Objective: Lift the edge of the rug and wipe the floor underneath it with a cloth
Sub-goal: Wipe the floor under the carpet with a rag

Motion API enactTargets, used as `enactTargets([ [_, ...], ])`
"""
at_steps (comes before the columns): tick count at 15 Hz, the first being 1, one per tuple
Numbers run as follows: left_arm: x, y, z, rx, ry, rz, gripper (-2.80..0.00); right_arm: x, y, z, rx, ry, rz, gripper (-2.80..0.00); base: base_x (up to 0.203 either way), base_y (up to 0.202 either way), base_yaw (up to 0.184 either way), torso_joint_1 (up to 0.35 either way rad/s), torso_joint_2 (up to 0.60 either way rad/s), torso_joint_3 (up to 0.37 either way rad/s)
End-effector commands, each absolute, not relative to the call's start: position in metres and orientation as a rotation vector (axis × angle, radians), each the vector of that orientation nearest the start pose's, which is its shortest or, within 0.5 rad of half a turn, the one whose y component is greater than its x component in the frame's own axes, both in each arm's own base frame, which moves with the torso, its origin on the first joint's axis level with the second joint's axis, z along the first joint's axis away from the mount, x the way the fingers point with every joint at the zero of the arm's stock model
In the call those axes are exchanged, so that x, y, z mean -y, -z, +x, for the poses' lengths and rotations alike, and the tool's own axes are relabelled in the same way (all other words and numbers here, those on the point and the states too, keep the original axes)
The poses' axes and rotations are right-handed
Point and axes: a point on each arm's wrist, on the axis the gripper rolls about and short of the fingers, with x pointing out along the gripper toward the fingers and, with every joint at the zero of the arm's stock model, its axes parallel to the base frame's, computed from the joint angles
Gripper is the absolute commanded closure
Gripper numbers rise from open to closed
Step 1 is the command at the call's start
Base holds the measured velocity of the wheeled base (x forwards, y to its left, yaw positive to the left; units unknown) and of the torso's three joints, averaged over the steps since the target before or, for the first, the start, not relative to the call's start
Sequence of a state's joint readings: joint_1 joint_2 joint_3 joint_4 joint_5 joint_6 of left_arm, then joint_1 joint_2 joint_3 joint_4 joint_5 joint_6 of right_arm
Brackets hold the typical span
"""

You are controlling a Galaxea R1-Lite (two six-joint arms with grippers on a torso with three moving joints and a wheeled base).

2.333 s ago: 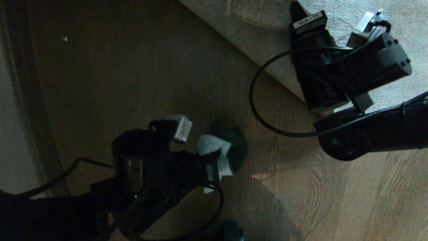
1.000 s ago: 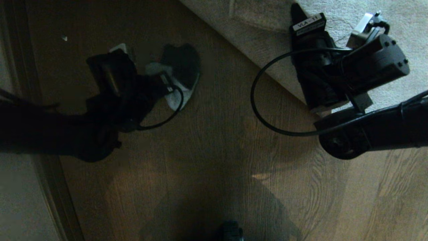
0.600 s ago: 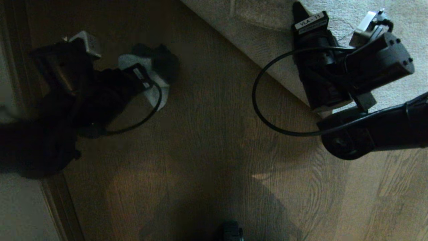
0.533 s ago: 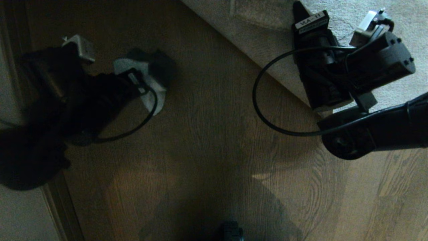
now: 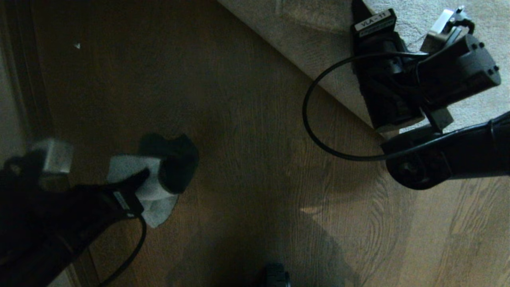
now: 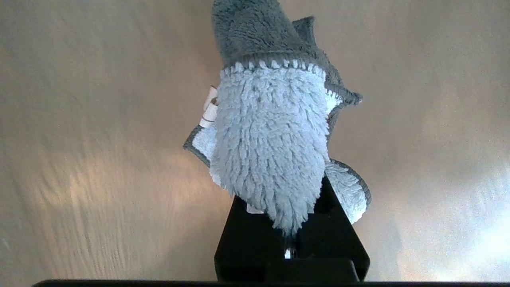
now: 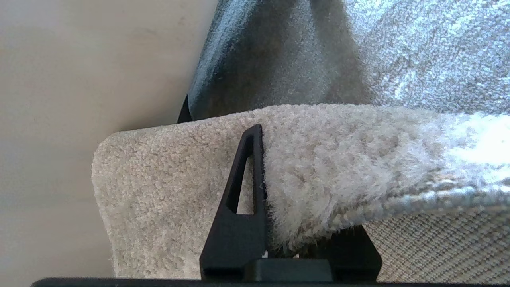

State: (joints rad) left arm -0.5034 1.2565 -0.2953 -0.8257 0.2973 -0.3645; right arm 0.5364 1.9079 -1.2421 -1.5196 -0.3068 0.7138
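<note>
The right pincer (image 7: 279,239) was clamped on the rug edge (image 7: 191,167), pile on one side of the black finger and the woven backing showing on the other, holding the corner folded up and off the floor (image 5: 255,119). At the lower left of the head view, the left pincer (image 5: 139,183) was closed tight on the cloth (image 5: 153,193), whose fluffy pale face draped over the fingers with a darker grey side folded beyond it, and the rag hung above the dark boards.

Judging from this, the wiping step was in hand. The cloth sat well apart from the raised border, so the next move called for a sweep across the bare boards toward the strip that the lifted rug exposed, with the rag lowered flat against the wood.

Open room was ample: the boards between the two arms were bare, apart from a small pale speck near the far left. The limits were the diagonal rug border ahead on the right, a dark skirting strip (image 5: 28,79) along the left, and the right arm's looping cable (image 5: 306,119) hanging above the floor near the border.
</note>
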Motion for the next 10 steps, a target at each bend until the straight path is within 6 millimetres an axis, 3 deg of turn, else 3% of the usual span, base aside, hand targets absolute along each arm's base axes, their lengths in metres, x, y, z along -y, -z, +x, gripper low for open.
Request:
enactTargets([
  [1,0.078,-0.160,0.136,-0.205,0.262,-0.296,0.00,-0.170,-0.317,0.298,0.738,-0.510,1.038,0.00,0.000,0.000,0.000,0.000,0.00,0.000],
  [6,0.120,-0.158,0.154,-0.278,0.397,-0.258,0.00,-0.169,-0.317,0.297,0.736,-0.506,1.030,0.00,0.000,0.000,0.000,0.000,0.00,0.000],
  [10,0.179,-0.175,0.189,-0.248,0.491,-0.270,0.00,-0.169,-0.317,0.297,0.736,-0.504,1.031,0.00,0.000,0.000,0.000,0.000,0.00,0.000],
])
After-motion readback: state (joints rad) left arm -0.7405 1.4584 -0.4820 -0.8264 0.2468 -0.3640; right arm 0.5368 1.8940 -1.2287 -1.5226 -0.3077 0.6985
